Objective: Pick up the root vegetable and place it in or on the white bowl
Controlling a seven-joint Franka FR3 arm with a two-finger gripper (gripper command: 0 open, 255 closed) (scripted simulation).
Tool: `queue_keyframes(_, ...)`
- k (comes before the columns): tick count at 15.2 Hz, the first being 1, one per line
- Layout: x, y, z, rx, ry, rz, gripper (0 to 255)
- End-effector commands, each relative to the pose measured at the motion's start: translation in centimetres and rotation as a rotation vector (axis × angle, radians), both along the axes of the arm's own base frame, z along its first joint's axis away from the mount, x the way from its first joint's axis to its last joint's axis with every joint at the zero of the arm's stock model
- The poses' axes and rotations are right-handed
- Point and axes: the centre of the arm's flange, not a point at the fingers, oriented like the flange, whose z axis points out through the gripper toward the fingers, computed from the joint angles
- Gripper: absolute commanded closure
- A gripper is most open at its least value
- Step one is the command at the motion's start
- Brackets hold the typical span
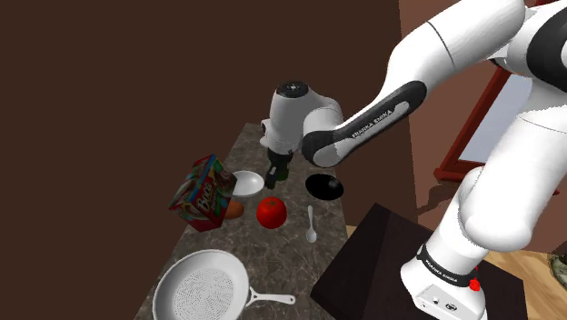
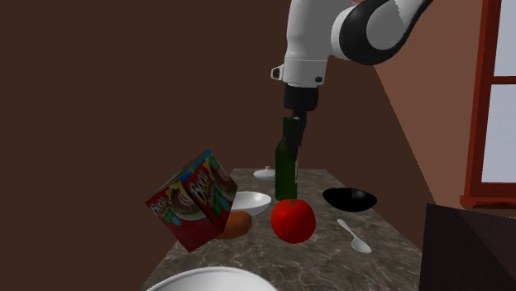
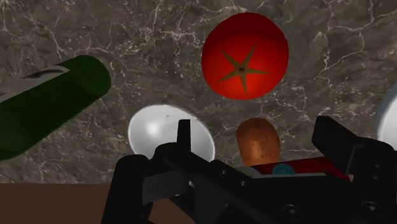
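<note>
Plain dark brown wall (image 1: 109,100) behind, dark white-veined stone-patterned table (image 1: 277,259) set against it, red-framed window (image 2: 499,107) at the second exterior view's right, pale daylight in panes, wood-plank floor (image 1: 525,289) at the shoulder view's lower right

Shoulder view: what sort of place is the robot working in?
Probably a home kitchen: a dark veined stone counter carries a pale frying pan, a red tomato and a green bottle.

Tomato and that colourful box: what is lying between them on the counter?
An orange-brown root vegetable lies between the tomato and the box, as the shoulder view shows.
</note>
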Motion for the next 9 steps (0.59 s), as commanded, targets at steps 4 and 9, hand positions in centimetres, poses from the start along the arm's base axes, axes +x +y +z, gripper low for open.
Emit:
queue_keyframes(4, 2.8, 3.1, -5.4, -0.063, -0.034, 0.104, 0)
queue_keyframes(9, 5.3, 6.2, -10.8, -0.125, -0.066, 0.205, 0)
